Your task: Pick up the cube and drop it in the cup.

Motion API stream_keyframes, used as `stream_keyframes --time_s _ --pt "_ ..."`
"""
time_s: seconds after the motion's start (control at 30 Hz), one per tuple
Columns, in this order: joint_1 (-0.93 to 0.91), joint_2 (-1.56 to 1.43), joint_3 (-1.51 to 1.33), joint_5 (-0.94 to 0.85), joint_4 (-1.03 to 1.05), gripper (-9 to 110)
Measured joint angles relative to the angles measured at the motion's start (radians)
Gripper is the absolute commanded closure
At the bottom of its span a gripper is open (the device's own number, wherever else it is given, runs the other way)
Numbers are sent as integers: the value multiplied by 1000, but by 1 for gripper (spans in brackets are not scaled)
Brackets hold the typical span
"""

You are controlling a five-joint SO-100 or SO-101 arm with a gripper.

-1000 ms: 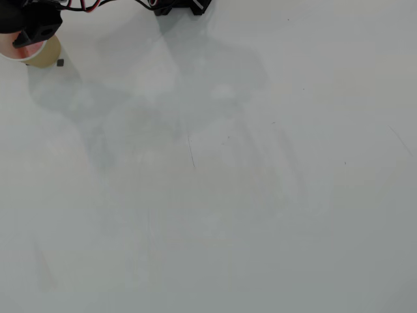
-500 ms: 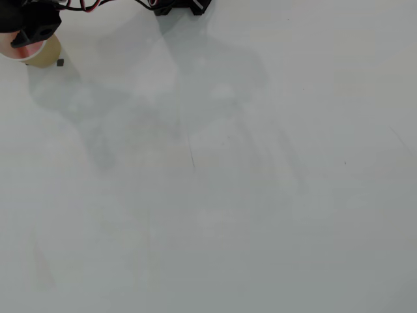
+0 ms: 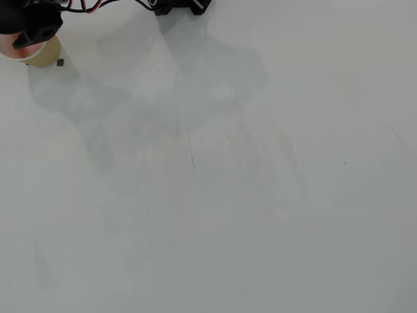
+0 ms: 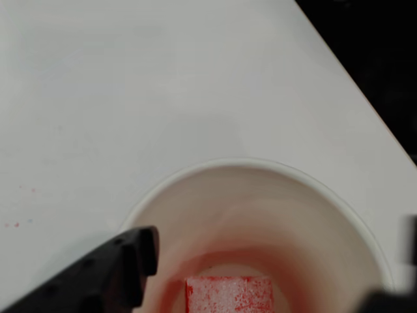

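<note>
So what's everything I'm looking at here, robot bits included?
cube: one, red with a whitish speckled top, lying inside the cup at the bottom edge of the wrist view.
cup: one, tan paper outside and cream-white inside, at the top left corner of the overhead view, mostly hidden under the arm.
dark speck: one, tiny and dark, on the table right beside the cup's base.
table: one, white and faintly scuffed, filling both views.
wires: red and black, along the top edge of the overhead view.
gripper: one, black, open, fingers either side over the cup's mouth.
</note>
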State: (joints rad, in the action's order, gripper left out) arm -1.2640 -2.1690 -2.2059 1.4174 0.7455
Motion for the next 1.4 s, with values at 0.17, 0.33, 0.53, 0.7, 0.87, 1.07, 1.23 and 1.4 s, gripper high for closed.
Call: stream_keyframes --time_s 0.17,0.33,0.53,0.7,0.87,1.07,1.23,1.4 --pt "2 0 0 0 -14 95" --pt "9 0 -11 0 -49 102" --pt "81 0 -35 -6 -101 102" --pt "156 -20 -44 -6 -109 102" --pt "291 -74 -63 -6 -110 102" --pt "485 -156 -192 -6 -169 102" --pt "675 -261 -321 -6 -222 102" --pt "856 -377 -426 -6 -230 102"
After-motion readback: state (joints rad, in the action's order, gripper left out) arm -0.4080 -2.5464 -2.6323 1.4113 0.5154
